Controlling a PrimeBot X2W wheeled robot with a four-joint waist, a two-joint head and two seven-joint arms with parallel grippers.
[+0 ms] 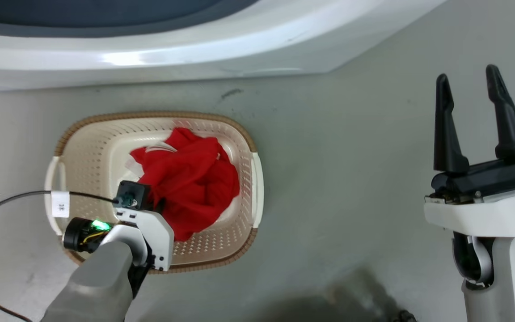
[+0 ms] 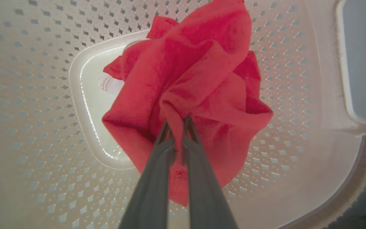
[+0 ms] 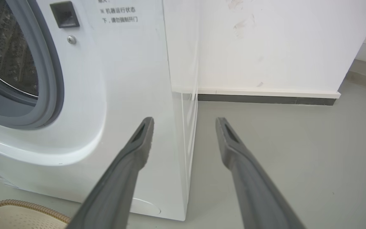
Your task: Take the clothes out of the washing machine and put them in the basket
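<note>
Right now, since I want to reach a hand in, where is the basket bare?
Bare: the left part of the basket, between its left handle and the clothes. Crowded: centre and right, where the clothes heap and the left gripper is shut on them. The floor right of the basket is bare too.

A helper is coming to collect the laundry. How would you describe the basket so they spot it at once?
Find the large white front-loading washing machine; on the grey floor right before it sits a small cream perforated plastic basket. Its brown woven-look rim and the bright red clothes inside, pinched by the left claw, set it apart.
</note>
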